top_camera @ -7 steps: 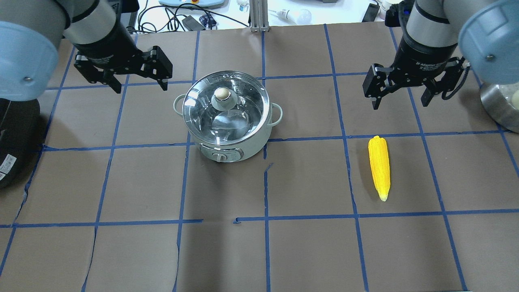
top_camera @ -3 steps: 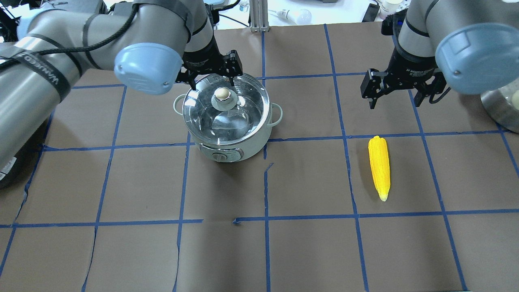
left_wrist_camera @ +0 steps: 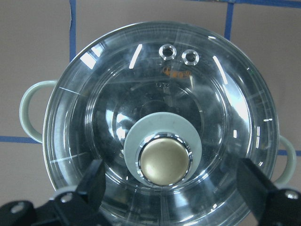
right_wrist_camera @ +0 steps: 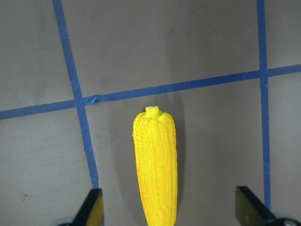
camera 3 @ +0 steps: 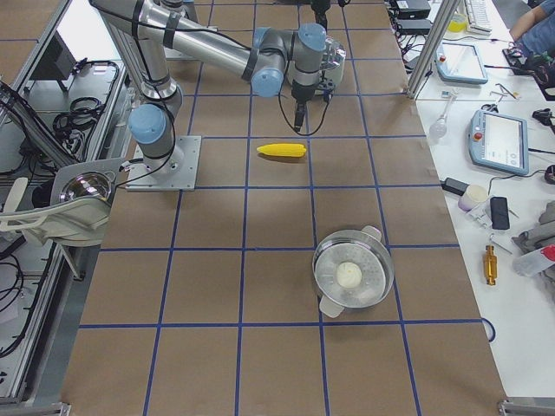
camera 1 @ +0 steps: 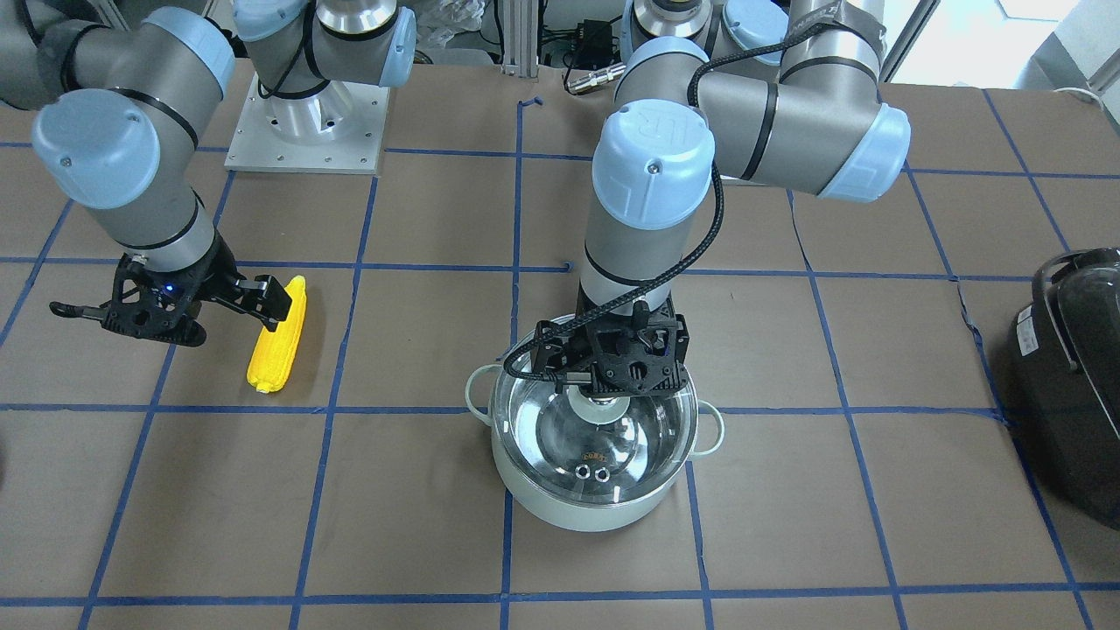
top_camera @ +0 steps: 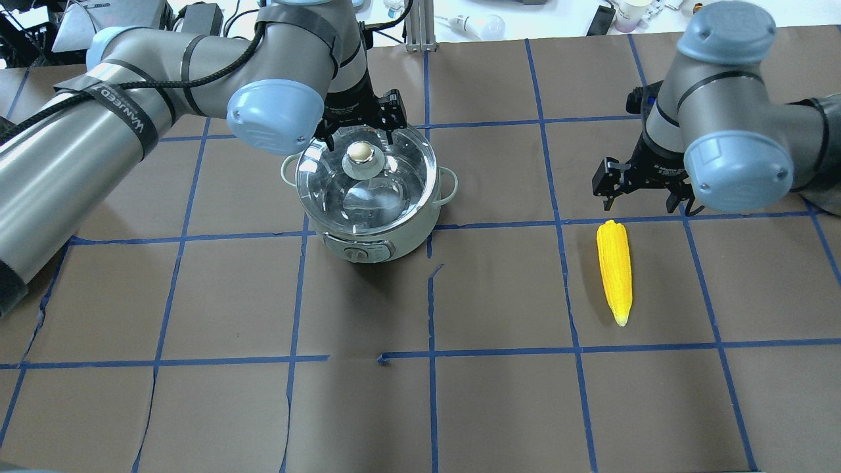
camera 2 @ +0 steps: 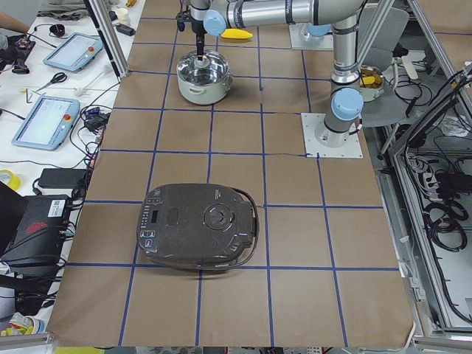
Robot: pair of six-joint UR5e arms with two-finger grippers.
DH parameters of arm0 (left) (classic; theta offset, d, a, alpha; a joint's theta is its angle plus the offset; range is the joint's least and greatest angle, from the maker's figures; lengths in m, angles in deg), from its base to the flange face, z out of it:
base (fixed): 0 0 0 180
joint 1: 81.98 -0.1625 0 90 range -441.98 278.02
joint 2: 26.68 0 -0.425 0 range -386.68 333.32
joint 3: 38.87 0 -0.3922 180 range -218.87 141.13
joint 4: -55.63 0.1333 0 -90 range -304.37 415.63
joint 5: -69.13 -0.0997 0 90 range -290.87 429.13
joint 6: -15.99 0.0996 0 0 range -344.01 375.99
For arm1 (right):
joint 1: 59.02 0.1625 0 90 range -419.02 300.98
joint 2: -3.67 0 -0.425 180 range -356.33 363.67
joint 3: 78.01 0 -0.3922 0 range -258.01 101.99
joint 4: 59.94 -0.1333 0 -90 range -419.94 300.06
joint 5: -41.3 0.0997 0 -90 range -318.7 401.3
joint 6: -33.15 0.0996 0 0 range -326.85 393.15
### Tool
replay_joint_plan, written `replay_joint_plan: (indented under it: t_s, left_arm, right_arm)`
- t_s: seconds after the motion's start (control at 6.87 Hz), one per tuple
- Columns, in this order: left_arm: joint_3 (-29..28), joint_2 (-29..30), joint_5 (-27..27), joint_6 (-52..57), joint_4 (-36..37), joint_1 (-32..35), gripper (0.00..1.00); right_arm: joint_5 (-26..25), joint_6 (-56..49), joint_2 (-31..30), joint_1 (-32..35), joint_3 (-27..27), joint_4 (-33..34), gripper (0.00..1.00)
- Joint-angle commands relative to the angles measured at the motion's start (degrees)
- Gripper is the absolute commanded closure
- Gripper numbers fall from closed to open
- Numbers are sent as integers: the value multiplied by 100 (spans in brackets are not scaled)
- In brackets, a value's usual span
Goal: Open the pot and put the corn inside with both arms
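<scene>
Centring the left gripper (top_camera: 358, 128), jaws apart, over the pale round knob (left_wrist_camera: 163, 160) on the clear glass lid (left_wrist_camera: 225, 108) of the round mint-green pot (top_camera: 394, 240) should precede closing, while the right gripper (camera 1: 166, 308), jaws also spread, hovers above the bright yellow toy corn cob (top_camera: 614, 269) lying well right.

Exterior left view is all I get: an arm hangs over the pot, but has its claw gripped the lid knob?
Observer: No. The left claw is open, its fingers wide of the knob on both sides.
Operator: Is the lid seated?
Observer: Yes, the glass lid sits flat on the pot rim.
Operator: And the corn?
Observer: The corn lies on the table; the open right claw hovers above it without contact.
</scene>
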Motion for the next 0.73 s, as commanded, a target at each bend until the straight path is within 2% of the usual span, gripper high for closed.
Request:
replay_joint_plan:
  t_s: [0.0, 0.15, 0.29, 0.58]
  left_arm:
    - [38, 114, -1, 14, 12, 3, 0]
    - [38, 124, -10, 48, 21, 3, 3]
    - [29, 150, -1, 58, 117, 3, 7]
    - [46, 229, -10, 5, 179, 3, 14]
  right_arm:
    - [13, 39, 222, -80, -759, 1347, 0]
    - [57, 40, 484, -80, -875, 1491, 0]
    - [431, 31, 521, -80, -911, 1475, 0]
    - [453, 14, 661, -80, -1103, 1510, 0]
